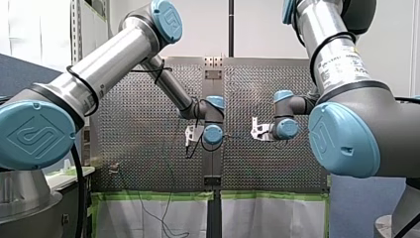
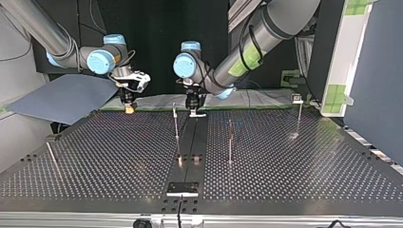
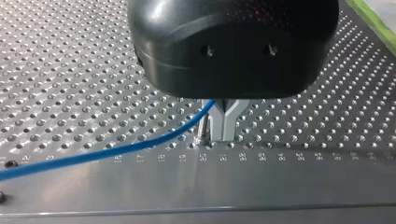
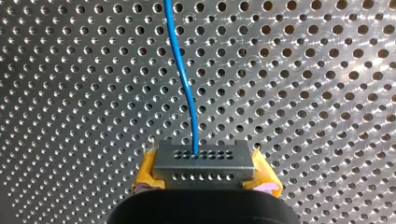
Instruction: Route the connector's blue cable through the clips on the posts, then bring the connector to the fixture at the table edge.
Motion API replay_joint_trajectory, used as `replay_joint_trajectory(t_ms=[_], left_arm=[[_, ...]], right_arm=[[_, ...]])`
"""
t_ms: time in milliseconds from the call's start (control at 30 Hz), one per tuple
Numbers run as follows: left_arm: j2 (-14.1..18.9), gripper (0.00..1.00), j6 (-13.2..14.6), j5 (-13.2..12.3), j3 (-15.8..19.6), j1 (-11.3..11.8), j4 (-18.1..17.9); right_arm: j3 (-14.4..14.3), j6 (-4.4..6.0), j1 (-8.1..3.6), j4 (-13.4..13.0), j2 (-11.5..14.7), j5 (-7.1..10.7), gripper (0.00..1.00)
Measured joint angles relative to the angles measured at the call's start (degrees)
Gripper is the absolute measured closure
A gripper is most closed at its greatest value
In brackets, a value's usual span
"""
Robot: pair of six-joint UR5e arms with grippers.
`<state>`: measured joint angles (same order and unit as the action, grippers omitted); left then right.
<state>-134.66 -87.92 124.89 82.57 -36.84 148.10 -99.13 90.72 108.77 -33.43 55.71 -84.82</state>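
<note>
A: State of right gripper (image 4: 204,173)?
B: Clenched on the connector (image 4: 203,161), with yellow pads (image 4: 148,170) on both of its ends. The cable (image 4: 180,56) leaves its face and runs ahead over the table (image 4: 70,93).
A: And left gripper (image 3: 225,135)?
B: Metal fingers (image 3: 218,126) are pressed together, tips down at the table. The cable comes in from the side and goes into the fork above the tips, under the black body. Can't tell if it's pinched there. There's a small pin (image 3: 201,127) just beside the fingers.
A: Where on the table?
B: Top view: both grippers are low at the far edge. The right one is at the view's left of centre and the left one is at the middle strip. Near each other, apart.
A: Posts?
B: Four thin posts (image 2: 176,124). One is just beside the left gripper, and the one at the view's left leans. The clips are too small to read.
A: Fixture?
B: The fixture (image 2: 183,188) is at the middle of the near edge, well apart from the connector.
</note>
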Motion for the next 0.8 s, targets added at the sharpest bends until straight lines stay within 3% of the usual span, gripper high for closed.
replay_joint_trajectory(t_ms=[400, 800], left_arm=[[-3.8, 1.0, -2.8, -1.8, -3.3, 0.9, 1.8], [-4.3, 1.0, -3.0, -2.1, -8.0, 2.1, 5.2]], right_arm=[[0.3, -0.26, -0.23, 0.5, -0.1, -0.01, 1.0], [0.6, -0.03, -1.51, -0.2, -0.2, 0.0, 1.0]])
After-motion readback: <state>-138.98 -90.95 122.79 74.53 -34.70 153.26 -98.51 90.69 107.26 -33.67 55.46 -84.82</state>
